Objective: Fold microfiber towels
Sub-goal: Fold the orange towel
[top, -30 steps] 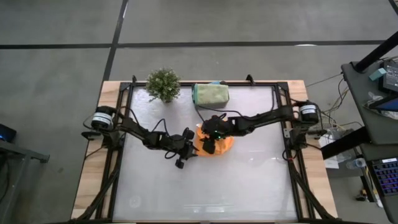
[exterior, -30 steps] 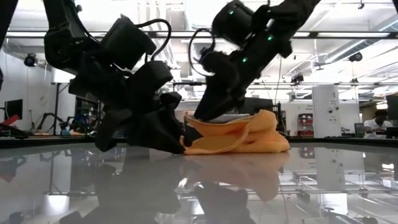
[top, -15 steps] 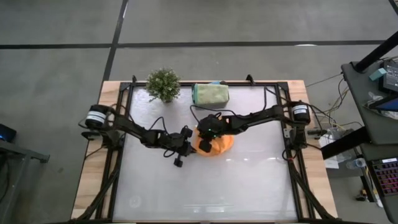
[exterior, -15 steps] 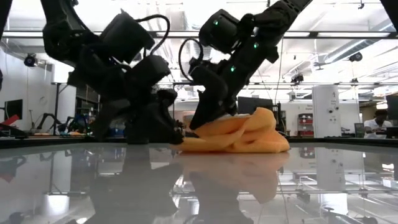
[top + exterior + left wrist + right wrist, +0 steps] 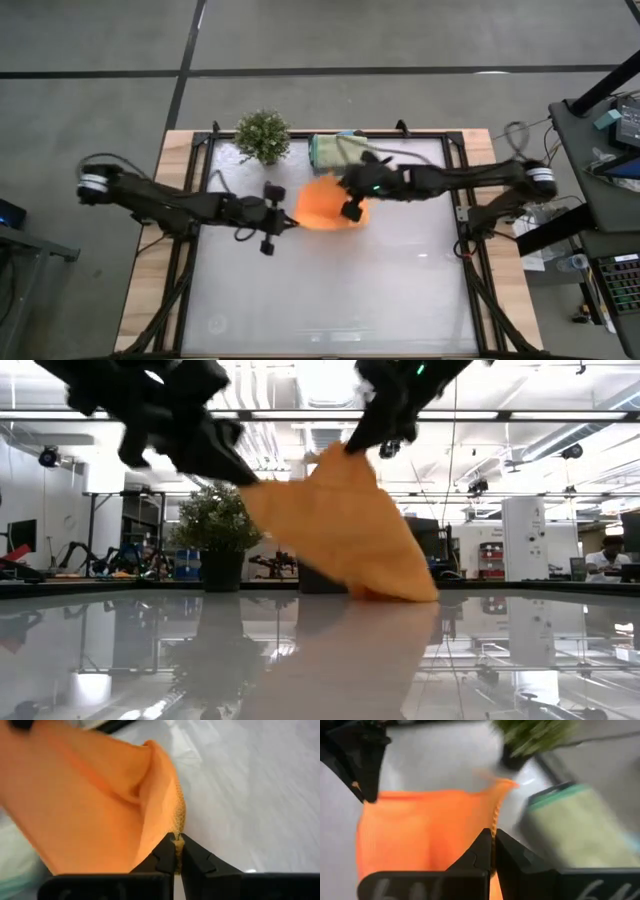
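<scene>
An orange microfiber towel (image 5: 325,205) (image 5: 345,530) hangs spread between my two grippers above the table's middle. My left gripper (image 5: 292,222) (image 5: 176,846) is shut on its upper left corner. My right gripper (image 5: 347,195) (image 5: 491,842) is shut on its top edge, farther back and higher. The towel's lower corner (image 5: 410,595) reaches down to the table. A folded light green towel (image 5: 338,150) (image 5: 580,830) lies at the far edge; teal shows at its side. My left gripper pinches the towel's hemmed corner (image 5: 177,832) between its two fingers, coming from the table's left and slanting down. The cloth spreads away from the fingers and hangs below them. My right gripper pinches the towel's hemmed top edge (image 5: 494,822) between its two fingers, coming from the table's right and slanting down. The cloth hangs below, and the top edge runs fairly straight across to the other gripper (image 5: 365,785).
A small potted plant (image 5: 262,135) (image 5: 215,525) stands at the far left of the table, close beside the green towel. The glossy table top (image 5: 330,300) stretches toward the near edge. A person (image 5: 610,560) sits far off in the room.
Both grippers have shut on the orange towel and risen, the left drawing toward the table's left. The towel, a crumpled heap on the table a second ago, is lifted and spread out between them, with its lower corner still down at the table.
</scene>
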Action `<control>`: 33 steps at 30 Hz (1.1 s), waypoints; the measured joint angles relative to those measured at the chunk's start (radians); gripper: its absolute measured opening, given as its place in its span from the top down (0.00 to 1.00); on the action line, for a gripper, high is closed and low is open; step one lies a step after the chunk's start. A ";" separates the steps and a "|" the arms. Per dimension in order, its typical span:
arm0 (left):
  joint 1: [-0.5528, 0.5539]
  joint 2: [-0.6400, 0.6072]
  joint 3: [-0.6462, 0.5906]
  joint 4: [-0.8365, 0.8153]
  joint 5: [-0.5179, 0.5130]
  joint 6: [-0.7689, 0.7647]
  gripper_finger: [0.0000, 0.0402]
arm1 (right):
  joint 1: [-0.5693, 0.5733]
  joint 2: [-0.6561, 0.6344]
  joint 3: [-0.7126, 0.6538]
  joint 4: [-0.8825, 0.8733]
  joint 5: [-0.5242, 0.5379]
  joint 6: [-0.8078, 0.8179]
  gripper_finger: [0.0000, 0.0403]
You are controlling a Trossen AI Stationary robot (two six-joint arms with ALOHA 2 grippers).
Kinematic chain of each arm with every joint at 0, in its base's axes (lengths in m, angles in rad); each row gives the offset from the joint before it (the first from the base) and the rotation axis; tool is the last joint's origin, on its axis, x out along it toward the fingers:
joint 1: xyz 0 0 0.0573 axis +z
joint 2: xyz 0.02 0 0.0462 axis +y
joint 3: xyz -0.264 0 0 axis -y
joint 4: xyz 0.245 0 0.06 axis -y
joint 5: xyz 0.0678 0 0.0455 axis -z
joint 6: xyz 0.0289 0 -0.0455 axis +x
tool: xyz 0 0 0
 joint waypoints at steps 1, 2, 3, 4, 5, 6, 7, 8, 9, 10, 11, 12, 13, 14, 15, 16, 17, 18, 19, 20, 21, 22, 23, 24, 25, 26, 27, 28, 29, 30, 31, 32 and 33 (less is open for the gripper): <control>0.000 -0.048 0.000 -0.040 -0.019 0.000 1.00 | 0.000 -0.036 0.000 -0.017 0.029 -0.006 0.98; 0.001 -0.089 0.001 -0.063 -0.038 0.001 1.00 | 0.000 -0.070 0.000 -0.036 0.060 -0.011 0.98; 0.004 -0.137 0.004 -0.088 -0.051 0.001 1.00 | 0.000 -0.105 0.000 -0.044 0.090 -0.016 0.98; 0.006 -0.184 0.005 -0.120 -0.068 0.002 1.00 | 0.000 -0.136 0.000 -0.046 0.117 -0.017 0.98; 0.008 -0.224 0.007 -0.140 -0.077 0.002 1.00 | 0.000 -0.167 0.000 -0.050 0.143 -0.017 0.98; 0.011 -0.266 0.017 -0.149 -0.086 0.002 1.00 | 0.000 -0.196 0.000 -0.052 0.163 -0.023 0.98; 0.013 -0.307 0.026 -0.161 -0.088 0.003 1.00 | 0.000 -0.221 0.000 -0.055 0.181 -0.034 0.98; 0.013 -0.348 0.032 -0.184 -0.090 0.004 1.00 | 0.000 -0.245 0.000 -0.056 0.195 -0.041 0.98; 0.013 -0.386 0.039 -0.195 -0.091 0.006 1.00 | 0.000 -0.269 0.000 -0.055 0.202 -0.049 0.98; 0.013 -0.419 0.049 -0.195 -0.090 0.015 1.00 | 0.000 -0.291 0.000 -0.058 0.203 -0.058 0.98; 0.013 -0.454 0.056 -0.197 -0.090 0.030 1.00 | 0.000 -0.310 0.000 -0.060 0.203 -0.067 0.98; 0.013 -0.488 0.059 -0.207 -0.090 0.053 1.00 | 0.000 -0.330 0.000 -0.055 0.202 -0.081 0.98; 0.013 -0.518 0.063 -0.210 -0.090 0.075 1.00 | 0.000 -0.349 0.000 -0.054 0.194 -0.094 0.98; 0.013 -0.545 0.070 -0.205 -0.089 0.090 1.00 | 0.000 -0.365 0.000 -0.054 0.183 -0.113 0.98; 0.013 -0.571 0.075 -0.202 -0.090 0.104 1.00 | 0.000 -0.378 0.000 -0.051 0.172 -0.123 0.98; 0.013 -0.594 0.080 -0.206 -0.090 0.119 1.00 | 0.000 -0.391 0.000 -0.047 0.152 -0.129 0.98; 0.013 -0.610 0.089 -0.208 -0.090 0.131 1.00 | 0.000 -0.401 0.000 -0.047 0.131 -0.130 0.98; 0.013 -0.623 0.098 -0.203 -0.090 0.140 1.00 | 0.000 -0.407 0.000 -0.047 0.118 -0.130 0.98; 0.014 -0.635 0.103 -0.203 -0.089 0.150 1.00 | 0.000 -0.412 0.000 -0.045 0.109 -0.132 0.98; 0.014 -0.644 0.107 -0.209 -0.089 0.157 1.00 | 0.000 -0.414 0.000 -0.045 0.109 -0.140 0.98; 0.016 -0.646 0.112 -0.212 -0.089 0.162 1.00 | 0.000 -0.415 0.001 -0.048 0.116 -0.152 0.98; 0.017 -0.646 0.117 -0.210 -0.089 0.168 1.00 | 0.000 -0.412 0.001 -0.049 0.122 -0.170 0.98; 0.018 -0.644 0.119 -0.208 -0.089 0.179 1.00 | -0.001 -0.405 0.001 -0.046 0.125 -0.186 0.98; 0.020 -0.644 0.119 -0.211 -0.089 0.187 1.00 | -0.002 -0.396 0.001 -0.044 0.128 -0.197 0.98; 0.024 -0.643 0.119 -0.211 -0.090 0.203 1.00 | -0.002 -0.383 0.001 -0.038 0.128 -0.212 0.98; 0.028 -0.635 0.117 -0.209 -0.091 0.217 1.00 | -0.004 -0.368 0.001 -0.023 0.127 -0.226 0.98; 0.033 -0.630 0.115 -0.211 -0.097 0.232 1.00 | -0.007 -0.352 0.001 -0.004 0.126 -0.243 0.98; 0.041 -0.626 0.114 -0.210 -0.111 0.238 1.00 | -0.010 -0.336 0.001 0.013 0.125 -0.252 0.98; 0.050 -0.622 0.115 -0.209 -0.118 0.240 1.00 | -0.012 -0.319 0.001 0.025 0.124 -0.267 0.98; 0.056 -0.617 0.117 -0.209 -0.119 0.238 1.00 | -0.014 -0.304 0.001 0.038 0.124 -0.276 0.98; 0.060 -0.612 0.118 -0.208 -0.119 0.235 1.00 | -0.014 -0.290 0.004 0.044 0.124 -0.289 0.98; 0.062 -0.605 0.119 -0.205 -0.118 0.231 1.00 | -0.015 -0.276 0.006 0.049 0.113 -0.302 0.98; 0.062 -0.600 0.121 -0.205 -0.109 0.217 1.00 | -0.015 -0.262 0.006 0.054 0.084 -0.319 0.98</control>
